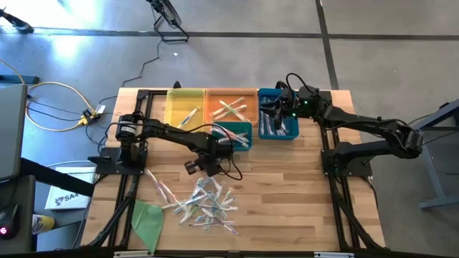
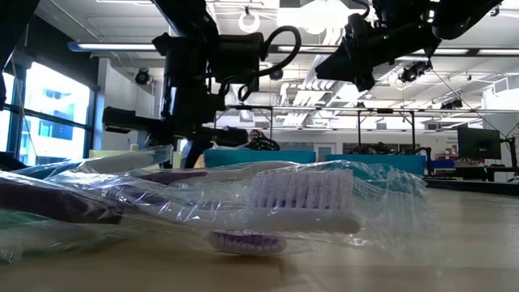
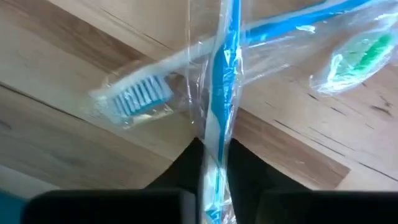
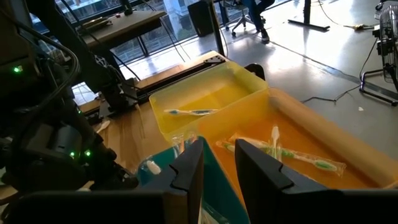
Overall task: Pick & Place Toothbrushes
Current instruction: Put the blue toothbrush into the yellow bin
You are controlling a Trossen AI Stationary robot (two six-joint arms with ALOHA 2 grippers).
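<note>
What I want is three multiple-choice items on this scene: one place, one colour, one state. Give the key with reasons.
1. The right tool hangs over:
A. the green sheet
B. the blue bin
C. the loose pile

2. The bin touching the yellow bin is:
A. red
B. black
C. orange

3. The left tool is:
A. shut on a blue toothbrush
B. wide open and empty
C. parked off the table

Key:
1 B: the high view shows it above that bin.
2 C: the orange bin sits beside the yellow one.
3 A: the left wrist view shows the wrapped brush pinched between the fingers.
</note>
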